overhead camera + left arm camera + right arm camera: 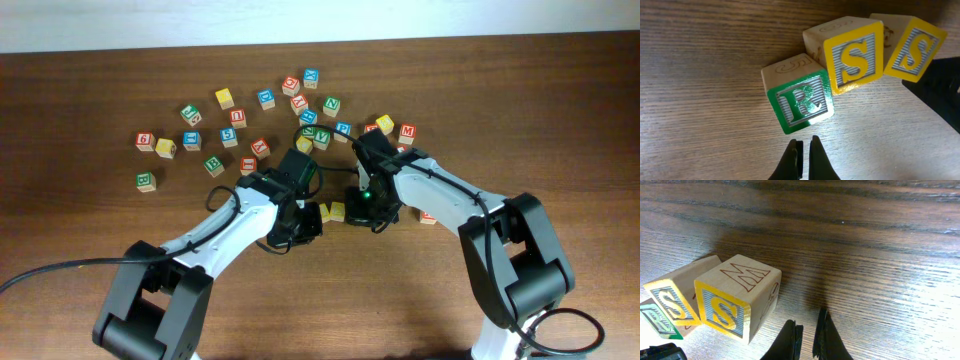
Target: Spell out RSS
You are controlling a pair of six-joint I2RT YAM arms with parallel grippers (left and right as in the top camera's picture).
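The R cube (802, 102), with a green frame and a green R, lies on the wood table beside two yellow S cubes, one (852, 57) touching it and the other (915, 47) further right. They form a slightly crooked row reading R, S, S. My left gripper (804, 150) is shut and empty just in front of the R cube. In the right wrist view the end S cube (722, 310) has an M on its top, with the other S cube (670, 300) and the R cube (655, 320) to the left of it. My right gripper (810, 330) is shut and empty beside that S cube.
Several other letter cubes lie scattered across the back of the table (300, 85), from a green one at far left (146, 181) to a red one at right (407, 132). Both arms meet at the middle, left gripper (303, 222), right gripper (362, 208).
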